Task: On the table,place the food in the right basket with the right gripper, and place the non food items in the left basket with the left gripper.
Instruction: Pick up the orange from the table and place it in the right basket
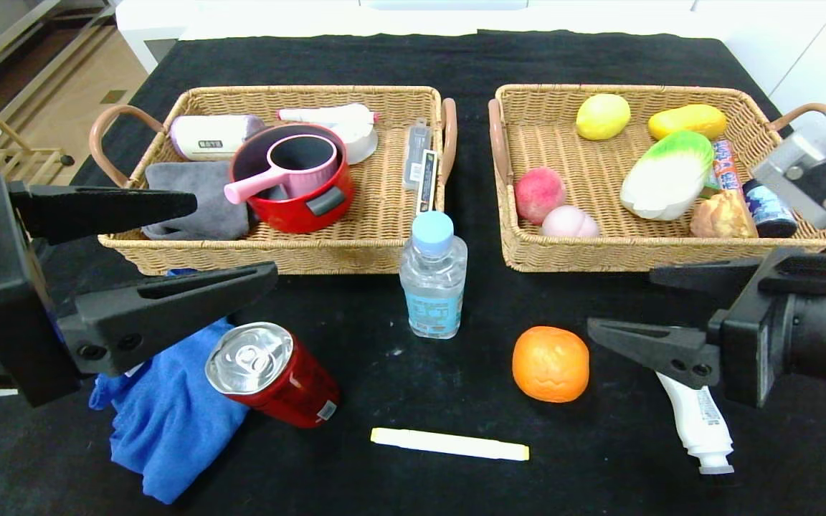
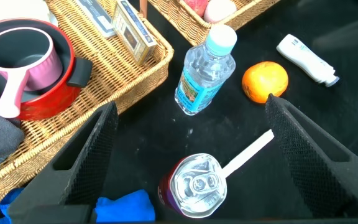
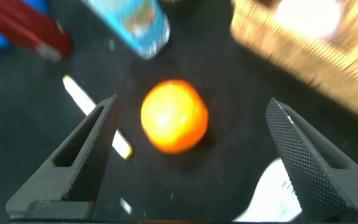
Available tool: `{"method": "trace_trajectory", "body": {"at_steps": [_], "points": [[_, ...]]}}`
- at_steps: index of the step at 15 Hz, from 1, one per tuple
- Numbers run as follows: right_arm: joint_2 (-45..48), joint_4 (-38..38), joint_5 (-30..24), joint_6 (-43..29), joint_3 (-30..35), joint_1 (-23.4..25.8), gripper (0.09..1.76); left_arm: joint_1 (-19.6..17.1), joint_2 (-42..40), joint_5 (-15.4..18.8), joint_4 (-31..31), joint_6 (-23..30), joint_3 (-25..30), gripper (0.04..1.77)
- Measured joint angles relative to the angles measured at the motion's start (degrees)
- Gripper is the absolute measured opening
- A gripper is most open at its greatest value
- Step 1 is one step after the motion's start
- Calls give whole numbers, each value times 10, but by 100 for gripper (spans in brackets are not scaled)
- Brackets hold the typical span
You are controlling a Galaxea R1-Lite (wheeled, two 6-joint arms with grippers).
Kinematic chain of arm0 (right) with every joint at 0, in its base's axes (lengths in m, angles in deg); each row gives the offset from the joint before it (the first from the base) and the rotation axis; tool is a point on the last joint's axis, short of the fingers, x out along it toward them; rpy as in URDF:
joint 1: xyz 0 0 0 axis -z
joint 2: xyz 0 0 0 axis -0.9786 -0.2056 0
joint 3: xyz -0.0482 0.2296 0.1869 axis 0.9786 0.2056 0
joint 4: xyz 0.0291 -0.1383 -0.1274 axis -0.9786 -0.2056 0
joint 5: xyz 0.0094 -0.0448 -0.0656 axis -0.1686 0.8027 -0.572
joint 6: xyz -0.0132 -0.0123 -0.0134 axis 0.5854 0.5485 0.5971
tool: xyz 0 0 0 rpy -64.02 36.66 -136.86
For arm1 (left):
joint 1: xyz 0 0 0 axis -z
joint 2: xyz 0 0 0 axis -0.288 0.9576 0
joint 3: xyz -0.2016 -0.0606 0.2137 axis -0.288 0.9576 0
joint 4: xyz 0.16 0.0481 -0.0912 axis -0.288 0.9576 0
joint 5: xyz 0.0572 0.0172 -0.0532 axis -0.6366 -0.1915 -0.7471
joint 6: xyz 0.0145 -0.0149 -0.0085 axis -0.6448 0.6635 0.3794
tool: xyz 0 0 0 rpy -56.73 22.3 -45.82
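Black cloth covers the tabletop (image 1: 456, 64), on which everything else is laid out. Taking the clear bottle (image 1: 433, 276) as the landmark: the left basket (image 1: 384, 244) is set just behind it and to the robot's left, and the right basket (image 1: 528, 251) just behind it and to the right, both being tan wicker trays with brown loop handles. A red pot (image 1: 298, 208) with a pink cup (image 1: 291, 172) inside it, a grey cloth (image 1: 194, 201) and some pale containers are held in the left basket; toy fruit and vegetables and a few packets are held in the right one.

The left gripper (image 1: 230, 240) is seen well to the left of the bottle, its jaws spread wide with nothing between them. The right gripper (image 1: 621, 304) is seen to the right of the bottle, its jaws likewise spread and empty; the orange (image 3: 174, 116) is framed between them in the right wrist view, apparently lower down and untouched, though that view is blurred.

A blue cloth (image 1: 169, 416) lies in front of the bottle and far to the left, with the red can (image 1: 273, 373) upright beside its edge. The orange sits in front and to the right of the bottle. The white bottle (image 1: 700, 423) lies farther right, partly under the right gripper. A pale yellow stick (image 1: 449, 443) lies flat in front of the bottle.
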Motion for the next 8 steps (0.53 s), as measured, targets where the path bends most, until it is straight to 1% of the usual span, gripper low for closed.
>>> {"method": "trace_trajectory", "body": {"at_steps": [2,3,6,8], "points": [[-17,-41,32,-6,-26,-21,171,1,0,0,0,0,0,172],[-26,-50,50,-13,-37,-30,171,1,0,0,0,0,0,172],[-60,-59,110,-30,-56,-60,171,1,0,0,0,0,0,172],[-84,-58,136,-32,-60,-76,171,1,0,0,0,-1,0,172]]}}
